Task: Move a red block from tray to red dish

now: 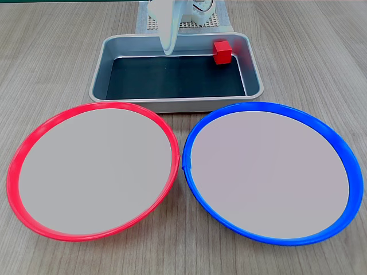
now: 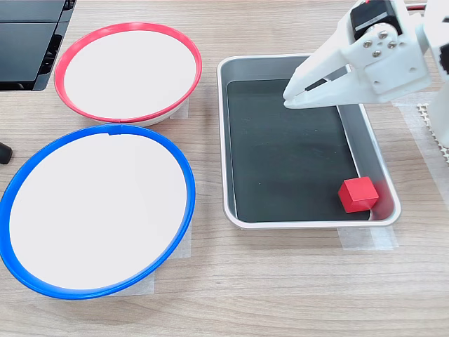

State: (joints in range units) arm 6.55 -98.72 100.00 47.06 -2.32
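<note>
1. Sitting in the tray (image 2: 231,140), lower right corner in the second exterior view: red block (image 2: 358,194).
2. Claw (image 2: 289,98) pinched together, empty, hovering well apart.
3. Block likely light, rigid, smooth; pinch opposite flat faces.

No readable text, labels, brands, numbers or signs anywhere in either exterior view; all visible faces plain, unmarked.

Open air above red block (image 2: 358,194), tray (image 2: 226,140) corner walls close alongside.
</note>
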